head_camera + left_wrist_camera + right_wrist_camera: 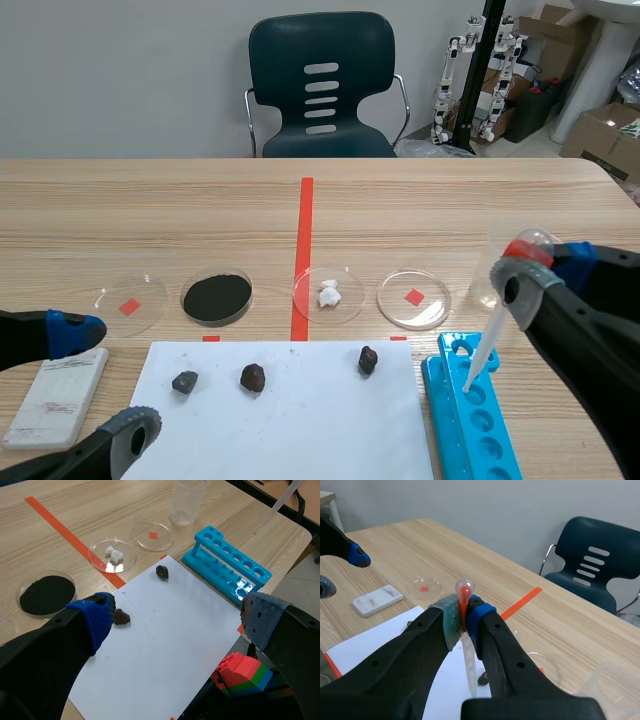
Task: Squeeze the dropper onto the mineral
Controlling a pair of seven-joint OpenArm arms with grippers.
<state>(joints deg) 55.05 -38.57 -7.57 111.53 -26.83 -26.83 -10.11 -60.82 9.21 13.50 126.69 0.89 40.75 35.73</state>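
Three dark mineral lumps lie on a white paper sheet (290,410): left (184,381), middle (253,377), right (368,360). The dropper (495,325), a clear tube with a red bulb (464,589), hangs tilted with its tip over the blue tube rack (470,415), to the right of the minerals. My right gripper (528,268) (463,620) is shut on it just under the bulb. My left gripper (100,380) (177,620) stands open at the paper's left edge, above the sheet, holding nothing. The middle lump (121,617) sits by its blue pad; the right lump (161,571) lies ahead.
Beyond the paper stands a row of petri dishes: an empty one (130,303), black powder (216,297), white pieces (328,293), another empty one (413,298). A clear cup (497,275) stands behind the rack. A white streak plate lies left. A chair (322,85) stands across the table.
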